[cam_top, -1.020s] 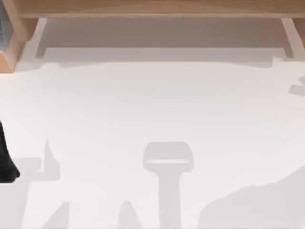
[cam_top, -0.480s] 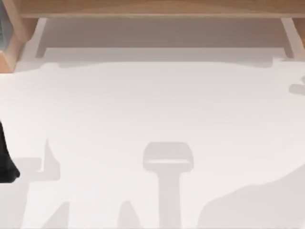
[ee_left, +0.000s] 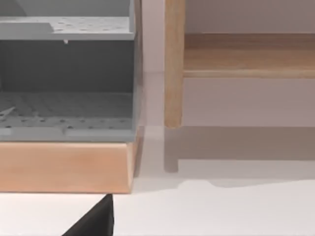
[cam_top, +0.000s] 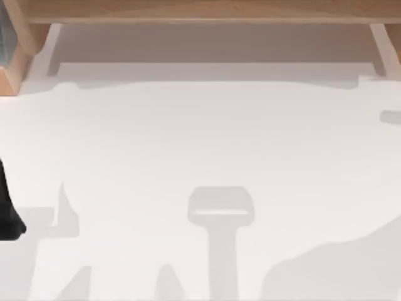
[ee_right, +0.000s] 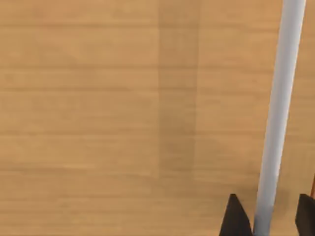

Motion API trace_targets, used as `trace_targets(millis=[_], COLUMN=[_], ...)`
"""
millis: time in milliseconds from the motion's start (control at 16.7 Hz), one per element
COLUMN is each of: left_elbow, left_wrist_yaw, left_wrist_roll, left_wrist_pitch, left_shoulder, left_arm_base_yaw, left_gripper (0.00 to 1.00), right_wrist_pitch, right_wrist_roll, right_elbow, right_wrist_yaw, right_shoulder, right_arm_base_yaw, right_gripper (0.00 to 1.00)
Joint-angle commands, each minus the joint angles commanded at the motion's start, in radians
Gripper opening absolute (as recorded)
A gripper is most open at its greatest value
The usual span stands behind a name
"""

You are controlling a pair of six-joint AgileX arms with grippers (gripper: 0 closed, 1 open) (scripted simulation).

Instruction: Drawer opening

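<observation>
1. Table: white top, bare in the middle; wooden unit runs along its far edge.
2. Drawer front: the right wrist view sits close against a wood panel, which I judge to be the drawer, still to be pulled. I can't place it on the table from the top view.
3. Shelf: grey perforated racks on a wood base, at the table's far left corner next to a wooden leg. Off the pull path, no obstruction that I can see.
4. Handle: pale bar across the drawer front. It passes between my right gripper fingertips.
5. Right gripper: fingers spread either side of the bar, gaps visible, not yet clamped. Placed that way so one close gets the handle. My call: close, then pull straight back. Risk is slipping off if the grip's off-centre.
6. Left gripper: parked at the table's left edge, facing the shelf. Can't tell finger state.
</observation>
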Motion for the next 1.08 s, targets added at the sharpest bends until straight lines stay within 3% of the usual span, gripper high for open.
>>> trace_targets(millis=[120,720,1080], left_elbow=[0.000,0.000,0.000], left_wrist_yaw=[0.000,0.000,0.000], left_wrist_roll=[0.000,0.000,0.000], left_wrist_pitch=[0.000,0.000,0.000], left_shoulder=[0.000,0.000,0.000], left_arm_base_yaw=[0.000,0.000,0.000], left_gripper=[1.00,1.00,1.00], right_wrist_pitch=[0.000,0.014,0.106], right_wrist_roll=[0.000,0.001,0.004], right_elbow=[0.000,-0.014,-0.228], right_wrist_yaw=[0.000,-0.007,-0.046], right_shoulder=[0.000,-0.012,-0.081], right_arm_base_yaw=[0.000,-0.010,-0.049], right_gripper=[0.00,0.00,0.00])
